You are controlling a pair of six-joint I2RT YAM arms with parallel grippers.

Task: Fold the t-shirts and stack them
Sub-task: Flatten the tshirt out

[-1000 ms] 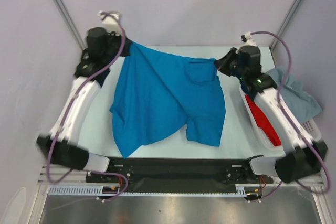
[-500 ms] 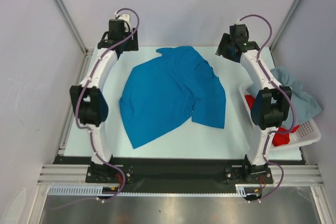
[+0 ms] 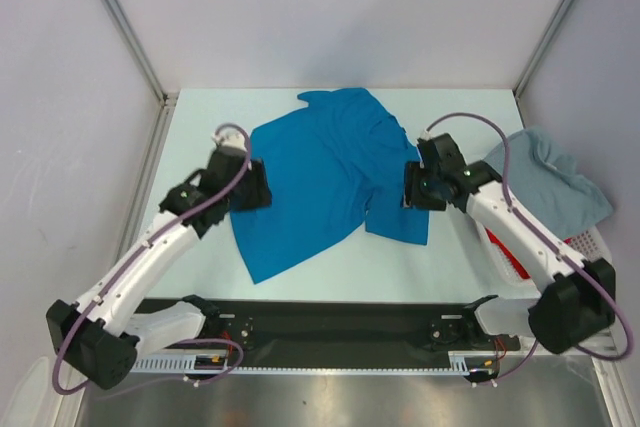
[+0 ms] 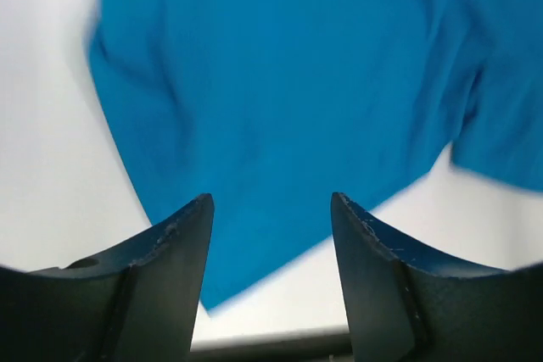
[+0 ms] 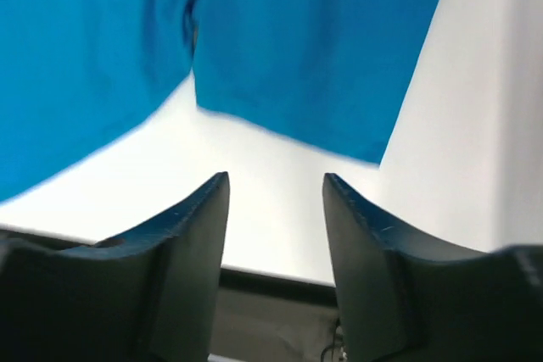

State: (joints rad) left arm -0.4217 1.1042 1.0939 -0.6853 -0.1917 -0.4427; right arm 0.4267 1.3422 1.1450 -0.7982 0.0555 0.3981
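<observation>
A bright blue t-shirt point(image 3: 320, 177) lies spread and rumpled on the white table, its collar toward the far side. My left gripper point(image 3: 260, 185) hovers at the shirt's left edge, open and empty; its wrist view shows the blue cloth point(image 4: 297, 82) beyond the parted fingers point(image 4: 182, 235). My right gripper point(image 3: 408, 190) is over the shirt's right sleeve, also open and empty, with blue cloth point(image 5: 314, 40) ahead of it. A pale grey-blue t-shirt point(image 3: 555, 182) drapes over the basket on the right. A red t-shirt point(image 3: 500, 247) shows inside it, mostly hidden by the right arm.
The white slatted basket point(image 3: 592, 243) stands at the table's right edge beside the right arm. A black rail point(image 3: 340, 322) runs along the near edge. Pale walls and metal posts point(image 3: 120, 22) close in the far corners.
Both grippers, shut on the blue shirt's far corners, opened and let go. The shirt settled flat, and both arms drew back toward the near side, to the shirt's left and right edges.
</observation>
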